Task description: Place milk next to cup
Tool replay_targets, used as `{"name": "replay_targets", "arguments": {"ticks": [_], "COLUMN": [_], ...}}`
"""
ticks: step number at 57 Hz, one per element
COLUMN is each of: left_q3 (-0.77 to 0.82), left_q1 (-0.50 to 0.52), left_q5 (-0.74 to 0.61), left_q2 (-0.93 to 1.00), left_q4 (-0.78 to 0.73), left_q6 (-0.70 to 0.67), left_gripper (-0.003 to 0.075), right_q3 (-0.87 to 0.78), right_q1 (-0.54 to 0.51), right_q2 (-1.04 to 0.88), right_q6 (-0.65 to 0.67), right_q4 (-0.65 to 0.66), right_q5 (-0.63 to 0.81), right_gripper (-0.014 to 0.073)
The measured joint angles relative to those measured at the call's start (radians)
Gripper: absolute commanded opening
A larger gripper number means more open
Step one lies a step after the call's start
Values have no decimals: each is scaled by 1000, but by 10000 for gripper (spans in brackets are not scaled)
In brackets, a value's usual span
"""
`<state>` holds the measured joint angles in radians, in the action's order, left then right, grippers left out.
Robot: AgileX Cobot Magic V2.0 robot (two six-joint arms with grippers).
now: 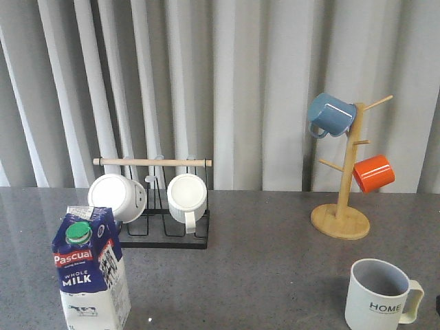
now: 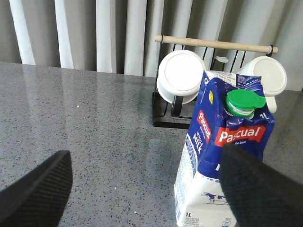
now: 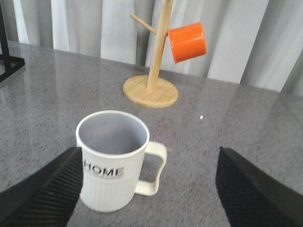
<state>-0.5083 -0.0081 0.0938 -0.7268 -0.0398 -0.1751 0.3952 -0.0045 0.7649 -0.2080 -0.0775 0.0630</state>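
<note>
The milk (image 1: 91, 275) stands upright at the front left of the table, a blue and white carton with a green cap. In the left wrist view the milk (image 2: 222, 156) is just beyond one finger of my open left gripper (image 2: 147, 189), not between the jaws. The cup (image 1: 380, 297), pale with "HOME" on it, stands at the front right, handle to the right. In the right wrist view the cup (image 3: 113, 158) sits close to one finger of my open, empty right gripper (image 3: 149, 189). Neither gripper shows in the front view.
A black rack (image 1: 165, 237) with a wooden rod holds two white mugs (image 1: 187, 196) behind the milk. A wooden mug tree (image 1: 342, 206) at the back right carries a blue mug (image 1: 330, 115) and an orange mug (image 1: 374, 173). Grey curtains hang behind the table.
</note>
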Motion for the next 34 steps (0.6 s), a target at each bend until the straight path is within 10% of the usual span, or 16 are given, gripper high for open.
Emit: {"name": "replay_targets", "arguments": {"ticks": [34], "left_q3": [0], "left_q1": [0], "left_q5": [1], "left_q2": [0], "left_q4": [0], "left_q6": [0], "left_gripper": [491], "right_q3": [0], "right_q1": [-132], "right_q2": [518], "right_q6": [185], "right_q4": [254], "right_q5": [404], "right_gripper": [575]}}
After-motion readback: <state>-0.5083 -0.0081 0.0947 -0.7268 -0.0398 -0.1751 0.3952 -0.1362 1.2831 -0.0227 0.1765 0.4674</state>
